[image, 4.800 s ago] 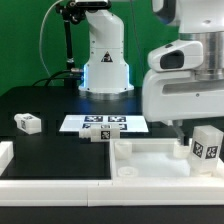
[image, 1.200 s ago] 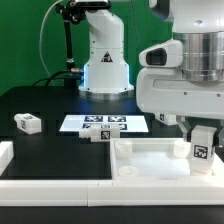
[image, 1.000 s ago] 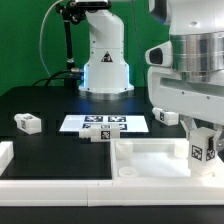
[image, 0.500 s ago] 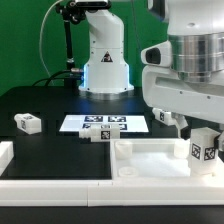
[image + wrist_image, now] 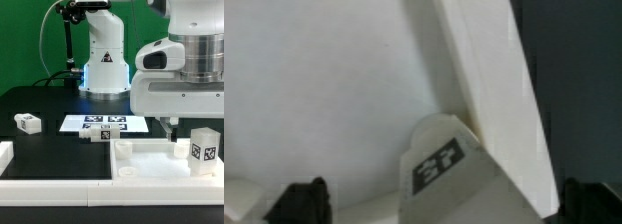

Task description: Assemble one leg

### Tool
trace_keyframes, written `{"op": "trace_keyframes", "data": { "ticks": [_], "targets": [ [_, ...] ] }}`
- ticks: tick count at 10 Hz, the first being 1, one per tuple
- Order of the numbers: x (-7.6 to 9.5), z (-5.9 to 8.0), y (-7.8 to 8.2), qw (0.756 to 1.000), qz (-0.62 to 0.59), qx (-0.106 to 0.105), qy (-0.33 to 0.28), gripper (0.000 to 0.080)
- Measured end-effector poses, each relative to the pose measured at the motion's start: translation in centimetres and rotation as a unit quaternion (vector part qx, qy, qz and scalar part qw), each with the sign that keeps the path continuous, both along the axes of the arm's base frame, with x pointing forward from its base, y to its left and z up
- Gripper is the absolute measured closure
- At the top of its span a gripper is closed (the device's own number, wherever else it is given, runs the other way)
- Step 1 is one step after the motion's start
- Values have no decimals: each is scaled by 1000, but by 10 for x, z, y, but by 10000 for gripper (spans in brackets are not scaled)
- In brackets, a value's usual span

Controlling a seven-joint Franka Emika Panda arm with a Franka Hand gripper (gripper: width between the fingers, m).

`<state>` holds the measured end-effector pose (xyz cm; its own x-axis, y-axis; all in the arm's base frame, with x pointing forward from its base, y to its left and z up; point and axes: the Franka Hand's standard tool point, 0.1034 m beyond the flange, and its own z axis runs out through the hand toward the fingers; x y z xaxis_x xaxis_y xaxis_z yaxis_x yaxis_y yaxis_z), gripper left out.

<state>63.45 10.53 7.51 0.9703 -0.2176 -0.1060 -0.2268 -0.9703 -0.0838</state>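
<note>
A leg (image 5: 205,150), a small white block with a marker tag, stands upright in the corner of the large white tray-like piece (image 5: 150,160) at the exterior view's right. It also shows in the wrist view (image 5: 446,160), against the tray's raised rim. My gripper (image 5: 438,205) is open, its two dark fingertips (image 5: 304,200) wide apart on either side of the leg and not touching it. In the exterior view the hand (image 5: 180,95) hangs just above the leg. A second leg (image 5: 28,123) lies on the black table at the left. A third (image 5: 100,137) lies by the marker board.
The marker board (image 5: 103,124) lies flat at the table's middle. The robot's white base (image 5: 105,60) stands behind it. A white raised edge (image 5: 5,155) runs along the table's front left.
The gripper was already open around the upright leg in the tray's corner; now the hand has shifted a little left, leaving the leg standing alone.
</note>
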Motion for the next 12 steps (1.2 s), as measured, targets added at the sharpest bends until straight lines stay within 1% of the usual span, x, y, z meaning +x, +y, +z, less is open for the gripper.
{"op": "trace_keyframes", "data": {
  "ticks": [1,2,3,4,5,6,7,8,10,11,12],
  "targets": [
    [1,0,0,997,79,-6,-12,150],
    [5,-1,8,983,176,-20,-39,150],
    [6,-4,15,972,226,-20,-57,150],
    [5,-5,15,976,212,-19,-55,150],
    [5,-5,15,977,206,-19,-55,297],
    [5,-5,15,979,196,-19,-54,297],
    [5,-5,13,985,163,-22,-53,434],
    [6,-5,11,991,118,-25,-49,510],
    [6,-4,8,999,20,-28,-40,510],
    [6,-6,6,998,-34,-28,-37,510],
    [5,-6,10,989,-140,-28,-30,510]
  ]
}}
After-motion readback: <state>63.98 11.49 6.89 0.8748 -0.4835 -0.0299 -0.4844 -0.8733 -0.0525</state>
